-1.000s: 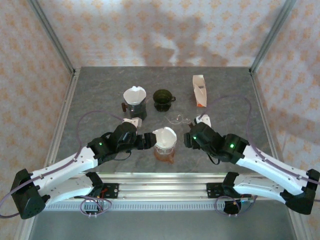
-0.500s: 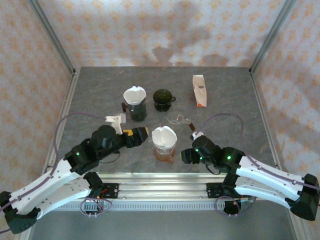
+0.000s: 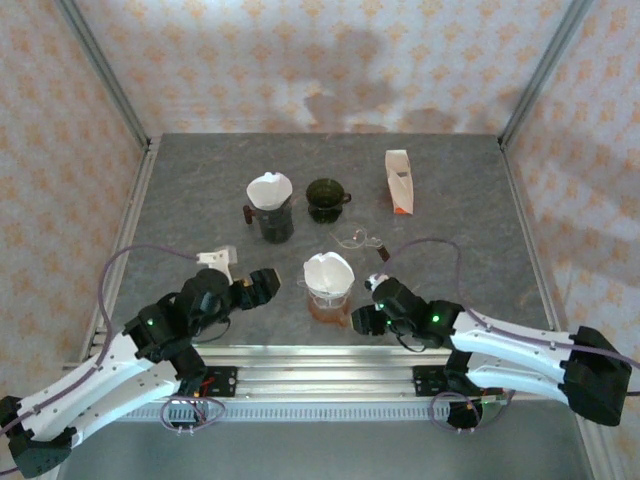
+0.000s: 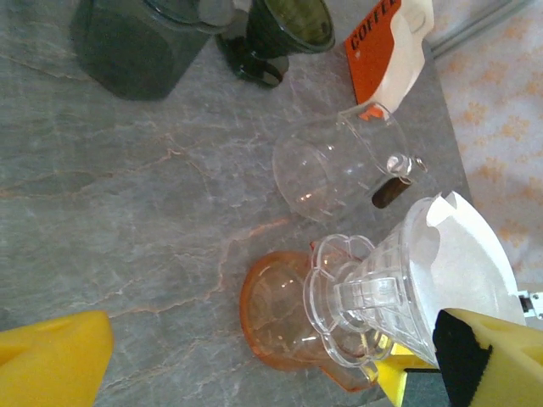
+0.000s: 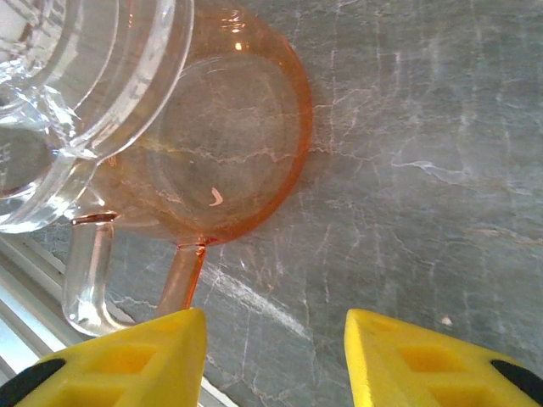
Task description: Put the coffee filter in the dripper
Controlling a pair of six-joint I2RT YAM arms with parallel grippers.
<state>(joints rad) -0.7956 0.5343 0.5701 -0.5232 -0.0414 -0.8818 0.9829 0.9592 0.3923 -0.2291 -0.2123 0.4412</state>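
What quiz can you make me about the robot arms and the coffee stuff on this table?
1. True or false: the white paper coffee filter sits inside the clear plastic dripper.
2. What does that dripper stand on? A) the orange glass mug B) the dark green cup C) the orange-and-white coffee box
3. Fill in: the left gripper has its jaws ____.
Key: 1 true; 2 A; 3 open.
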